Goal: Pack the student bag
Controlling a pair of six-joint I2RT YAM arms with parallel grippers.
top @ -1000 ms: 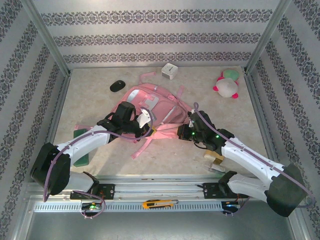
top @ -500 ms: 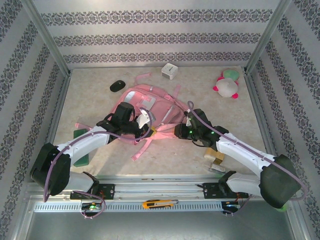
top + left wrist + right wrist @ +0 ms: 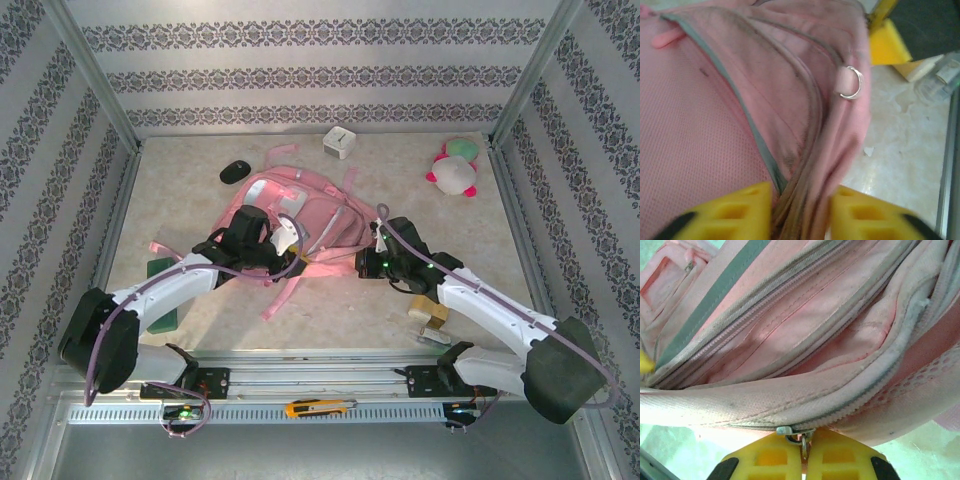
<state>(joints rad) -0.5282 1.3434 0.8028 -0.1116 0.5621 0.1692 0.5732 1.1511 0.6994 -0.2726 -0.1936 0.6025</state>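
The student bag (image 3: 312, 205), a large pink backpack, lies mid-table with its straps spread toward the near edge. My left gripper (image 3: 291, 240) is at the bag's near left edge. In the left wrist view its yellow fingers (image 3: 735, 212) stand apart, and a bunched fold of the bag's pink fabric (image 3: 805, 200) runs between them. My right gripper (image 3: 363, 262) is at the bag's near right corner. In the right wrist view it (image 3: 804, 452) is shut on the metal zipper pull (image 3: 801, 437) of the bag's grey zip (image 3: 875, 382).
A black mouse (image 3: 236, 171) lies back left, a white cube (image 3: 340, 142) at the back wall and a plush toy (image 3: 453, 172) back right. A green block (image 3: 162, 296) lies under my left arm. A tan object (image 3: 432, 312) lies beside my right arm.
The left gripper's jaws have parted around the fabric they were pinching. The right gripper stays on the zipper pull after a small shift, and the bag has slid slightly back.
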